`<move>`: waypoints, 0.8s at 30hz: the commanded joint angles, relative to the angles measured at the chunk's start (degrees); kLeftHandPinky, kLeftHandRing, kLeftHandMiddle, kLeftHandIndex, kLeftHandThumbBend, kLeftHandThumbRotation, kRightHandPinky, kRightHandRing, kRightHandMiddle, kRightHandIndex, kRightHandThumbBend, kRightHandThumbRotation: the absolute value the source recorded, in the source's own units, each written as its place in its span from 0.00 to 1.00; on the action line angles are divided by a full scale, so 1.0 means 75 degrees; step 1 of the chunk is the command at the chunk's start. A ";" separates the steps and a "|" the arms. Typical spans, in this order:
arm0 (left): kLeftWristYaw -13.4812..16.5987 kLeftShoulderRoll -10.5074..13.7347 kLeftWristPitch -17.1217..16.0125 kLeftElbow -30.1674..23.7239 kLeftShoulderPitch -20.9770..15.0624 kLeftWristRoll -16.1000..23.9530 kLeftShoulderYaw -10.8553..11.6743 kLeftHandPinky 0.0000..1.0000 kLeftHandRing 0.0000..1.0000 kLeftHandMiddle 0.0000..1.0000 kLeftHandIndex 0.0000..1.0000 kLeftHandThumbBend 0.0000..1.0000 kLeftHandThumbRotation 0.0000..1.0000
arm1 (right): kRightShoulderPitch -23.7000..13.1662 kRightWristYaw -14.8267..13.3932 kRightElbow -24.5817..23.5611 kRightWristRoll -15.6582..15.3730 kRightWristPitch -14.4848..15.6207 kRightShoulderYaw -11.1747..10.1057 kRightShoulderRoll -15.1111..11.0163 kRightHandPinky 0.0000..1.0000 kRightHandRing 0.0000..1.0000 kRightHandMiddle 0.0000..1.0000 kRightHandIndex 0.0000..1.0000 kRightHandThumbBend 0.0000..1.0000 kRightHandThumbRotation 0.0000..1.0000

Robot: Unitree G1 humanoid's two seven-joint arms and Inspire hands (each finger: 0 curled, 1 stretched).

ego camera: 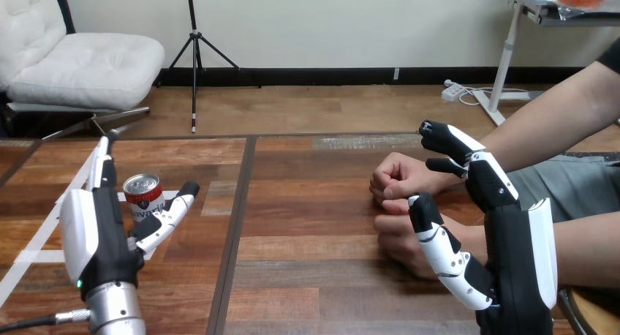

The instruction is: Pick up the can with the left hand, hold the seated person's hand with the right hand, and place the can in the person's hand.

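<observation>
A red and silver can (142, 194) stands upright on the wooden table (314, 225) at the left. My left hand (91, 232) is right by it, open: the straight fingers (102, 163) rise at the can's left and the thumb (172, 212) reaches past its right side, so the can sits in the gap. I cannot tell if the hand touches it. Two of the person's hands rest on the table as loose fists, the farther (398, 180) and the nearer (401, 236). My right hand (512, 232) is open over their wrists, curled round neither.
White tape lines (44, 236) mark the table around the can. A dark seam (235, 225) runs down the table between the can and the person's hands. The person's forearms (556, 123) come in from the right edge.
</observation>
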 commanded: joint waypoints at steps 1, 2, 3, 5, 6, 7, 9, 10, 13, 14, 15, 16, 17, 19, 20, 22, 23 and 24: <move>0.0086 0.0286 0.0027 0.0350 -0.0762 -0.0025 -0.0158 0.82 0.89 0.93 0.92 0.77 0.33 | -0.0433 0.0008 -0.0037 0.0118 -0.0131 -0.0044 -0.0047 0.70 0.79 0.81 0.79 0.43 0.61; 0.0091 0.0294 0.0011 0.0416 -0.0794 -0.0042 -0.0163 0.82 0.89 0.93 0.92 0.77 0.33 | -0.0431 0.0011 -0.0034 0.0119 -0.0135 -0.0044 -0.0050 0.70 0.79 0.81 0.79 0.43 0.61; 0.0110 0.0311 0.0006 0.0539 -0.0853 -0.0053 -0.0176 0.81 0.89 0.93 0.91 0.77 0.31 | -0.0427 0.0021 -0.0035 0.0125 -0.0134 -0.0042 -0.0056 0.71 0.79 0.81 0.79 0.43 0.61; 0.0127 0.0334 0.0028 0.0712 -0.0942 -0.0068 -0.0194 0.81 0.88 0.92 0.91 0.77 0.31 | -0.0419 0.0039 -0.0047 0.0137 -0.0121 -0.0038 -0.0062 0.71 0.79 0.81 0.79 0.43 0.61; 0.0130 0.0341 0.0044 0.0775 -0.0975 -0.0077 -0.0201 0.81 0.88 0.92 0.91 0.77 0.31 | -0.0415 0.0046 -0.0054 0.0141 -0.0113 -0.0036 -0.0064 0.71 0.79 0.81 0.79 0.43 0.61; 0.0122 0.0349 0.0061 0.0860 -0.1019 -0.0100 -0.0203 0.81 0.88 0.92 0.91 0.77 0.31 | -0.0413 0.0050 -0.0057 0.0142 -0.0114 -0.0035 -0.0064 0.71 0.79 0.81 0.79 0.43 0.61; 0.0125 0.0364 0.0063 0.0971 -0.1073 -0.0130 -0.0213 0.80 0.88 0.92 0.91 0.77 0.30 | -0.0414 0.0054 -0.0056 0.0143 -0.0118 -0.0037 -0.0062 0.71 0.79 0.81 0.79 0.43 0.61; 0.0131 0.0375 0.0082 0.1051 -0.1115 -0.0142 -0.0218 0.80 0.88 0.92 0.91 0.77 0.30 | -0.0416 0.0055 -0.0052 0.0140 -0.0124 -0.0038 -0.0062 0.71 0.79 0.81 0.79 0.43 0.61; 0.0160 0.0410 0.0106 0.1232 -0.1206 -0.0169 -0.0245 0.80 0.89 0.92 0.91 0.77 0.29 | -0.0420 0.0060 -0.0050 0.0133 -0.0131 -0.0044 -0.0057 0.71 0.79 0.81 0.79 0.43 0.61; 0.0170 0.0423 0.0111 0.1288 -0.1234 -0.0178 -0.0255 0.80 0.89 0.93 0.91 0.77 0.29 | -0.0422 0.0060 -0.0050 0.0129 -0.0132 -0.0045 -0.0054 0.71 0.79 0.81 0.79 0.43 0.61; 0.0181 0.0435 0.0112 0.1332 -0.1255 -0.0188 -0.0268 0.80 0.89 0.93 0.91 0.77 0.28 | -0.0424 0.0061 -0.0050 0.0127 -0.0132 -0.0046 -0.0052 0.71 0.79 0.81 0.79 0.43 0.61; 0.0187 0.0453 0.0111 0.1404 -0.1288 -0.0204 -0.0280 0.80 0.89 0.93 0.91 0.77 0.28 | -0.0426 0.0062 -0.0044 0.0129 -0.0139 -0.0045 -0.0051 0.70 0.78 0.81 0.79 0.43 0.61; 0.0194 0.0467 0.0105 0.1454 -0.1311 -0.0218 -0.0292 0.80 0.89 0.93 0.91 0.77 0.27 | -0.0428 0.0062 -0.0038 0.0131 -0.0144 -0.0044 -0.0050 0.70 0.78 0.81 0.79 0.42 0.61; 0.0206 0.0496 0.0110 0.1550 -0.1358 -0.0237 -0.0315 0.80 0.89 0.93 0.91 0.77 0.26 | -0.0429 0.0065 -0.0033 0.0136 -0.0148 -0.0041 -0.0047 0.70 0.78 0.81 0.79 0.42 0.61; 0.0212 0.0507 0.0117 0.1588 -0.1378 -0.0243 -0.0325 0.80 0.89 0.93 0.92 0.76 0.26 | -0.0428 0.0067 -0.0033 0.0139 -0.0147 -0.0040 -0.0045 0.70 0.78 0.81 0.79 0.42 0.61; 0.0226 0.0531 0.0136 0.1684 -0.1427 -0.0249 -0.0340 0.80 0.89 0.93 0.92 0.76 0.26 | -0.0431 0.0072 -0.0026 0.0146 -0.0154 -0.0036 -0.0045 0.70 0.78 0.81 0.79 0.42 0.61; 0.0233 0.0542 0.0143 0.1730 -0.1451 -0.0252 -0.0346 0.80 0.89 0.93 0.92 0.76 0.25 | -0.0434 0.0073 -0.0019 0.0150 -0.0161 -0.0034 -0.0046 0.70 0.78 0.81 0.79 0.42 0.60; 0.0241 0.0551 0.0145 0.1767 -0.1469 -0.0256 -0.0353 0.80 0.90 0.93 0.92 0.76 0.25 | -0.0436 0.0074 -0.0016 0.0152 -0.0165 -0.0033 -0.0046 0.70 0.78 0.80 0.79 0.42 0.60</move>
